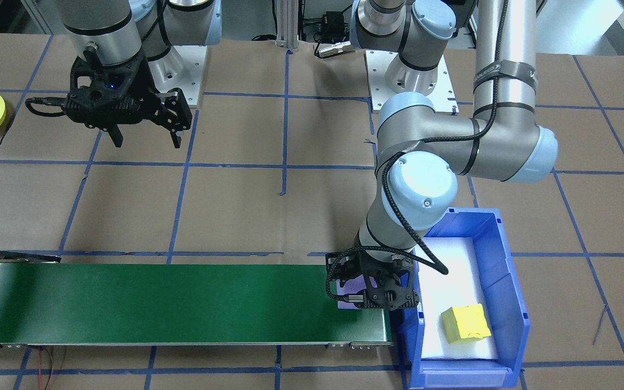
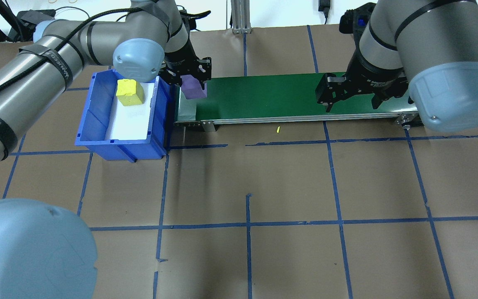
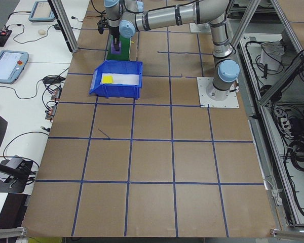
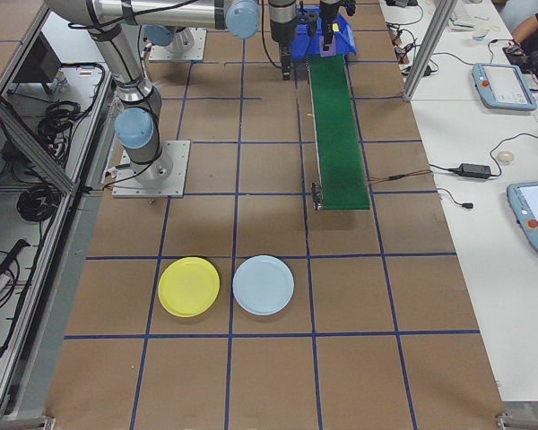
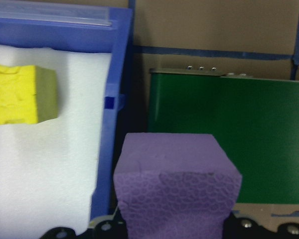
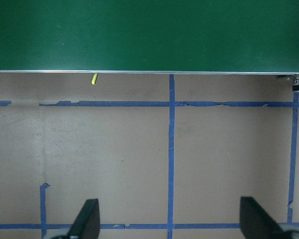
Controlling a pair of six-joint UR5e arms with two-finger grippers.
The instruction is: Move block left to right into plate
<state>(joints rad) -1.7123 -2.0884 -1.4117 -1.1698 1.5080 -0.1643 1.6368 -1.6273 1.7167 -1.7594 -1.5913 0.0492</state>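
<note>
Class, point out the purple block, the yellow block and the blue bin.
purple block (image 5: 177, 181): left wrist view, on its front face.
yellow block (image 2: 130, 91): overhead view, on its top face.
blue bin (image 1: 515, 319): front-facing view, on its side wall.

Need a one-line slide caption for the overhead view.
Left gripper holds purple block over green conveyor; right gripper waits open.

Bin (image 2: 98, 124) beside conveyor (image 2: 288, 97) end; block (image 2: 130, 92) in bin.
</note>
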